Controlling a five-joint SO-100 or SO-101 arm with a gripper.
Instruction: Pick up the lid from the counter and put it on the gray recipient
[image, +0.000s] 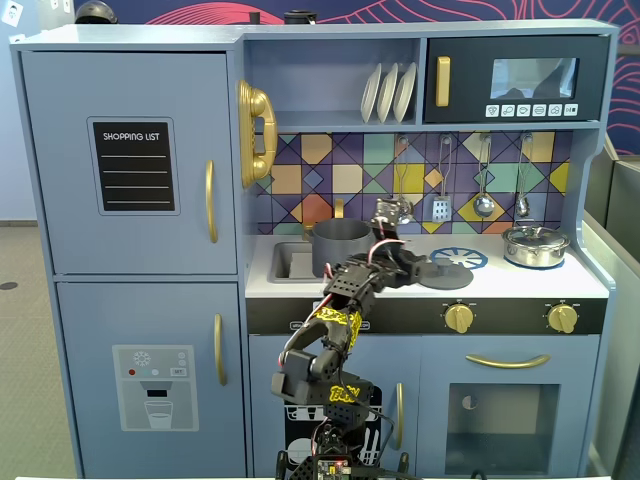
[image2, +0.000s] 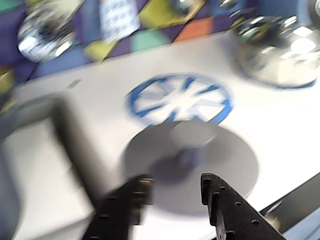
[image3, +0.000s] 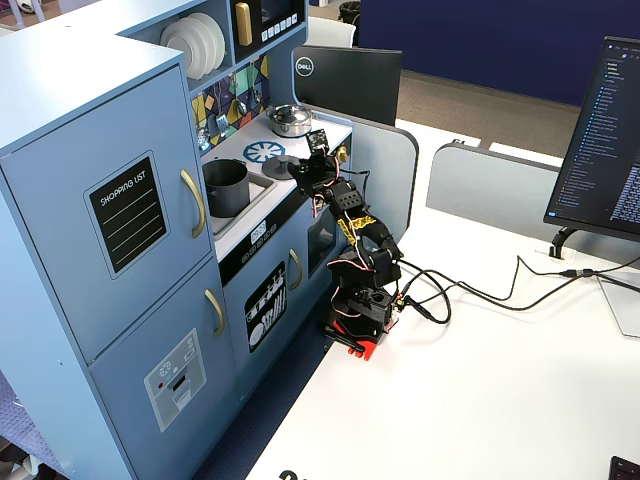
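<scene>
The dark-gray lid (image: 447, 277) lies flat on the counter (image: 520, 282), just in front of the blue burner ring (image: 459, 257). In the wrist view the lid (image2: 220, 165) shows its small knob (image2: 192, 134) ahead of my gripper (image2: 172, 186). The jaws stand apart with nothing between them, over the lid's near edge. The gray recipient (image: 339, 246) stands in the sink recess to the left in a fixed view, and also shows in the other fixed view (image3: 227, 186). My gripper (image: 415, 268) is between pot and lid. The wrist view is blurred.
A shiny silver pot (image: 535, 245) with its own lid stands at the counter's right end. Utensils hang on the tiled back wall (image: 484, 205). A shelf with plates (image: 388, 92) is overhead. In a fixed view a monitor (image3: 600, 140) and cables lie on the white table.
</scene>
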